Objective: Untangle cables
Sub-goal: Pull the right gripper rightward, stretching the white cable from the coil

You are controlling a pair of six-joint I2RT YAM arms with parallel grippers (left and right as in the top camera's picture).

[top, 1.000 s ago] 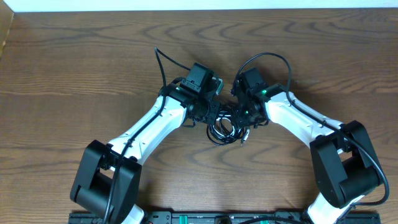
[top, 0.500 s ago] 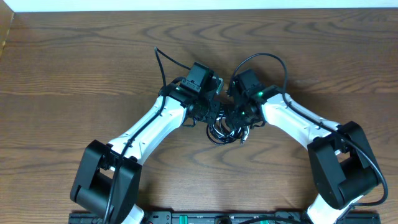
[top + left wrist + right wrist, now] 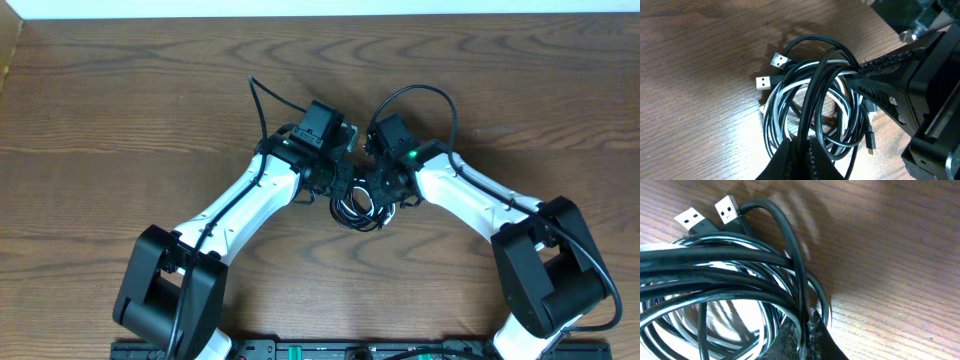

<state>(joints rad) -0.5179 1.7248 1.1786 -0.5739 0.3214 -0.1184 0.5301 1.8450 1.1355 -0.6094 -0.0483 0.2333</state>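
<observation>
Brown wooden table (image 3: 120, 100) filling the overhead view. Reaching in from the near edge, left arm (image 3: 235, 200) and right arm (image 3: 470, 195), both white with black joints, angled toward each other and meeting near the table's middle.

At the meeting point, left gripper (image 3: 801, 155) and right gripper (image 3: 802, 332), just beside one another over the tangle. Left gripper: jaws pinched almost fully together on one strand of the black cable (image 3: 815, 95), seen at the bottom of its wrist view. Right gripper: jaws likewise nearly closed, clamped on a black strand at the coil's edge.

Directly beneath and between the two grippers, the cables (image 3: 362, 210), lying on the table in one small, roughly round coil. Black cable in several loops, one strand lifted across the top of the coil. White cable (image 3: 840, 107) threaded among the black loops, mostly inside them.

Smallest: upper USB plug (image 3: 779, 61) and lower USB plug (image 3: 761, 83), silver-tipped, near each other at the coil's left rim in the left wrist view, on bare wood. On the opposite side, a small black plug (image 3: 869, 142).
</observation>
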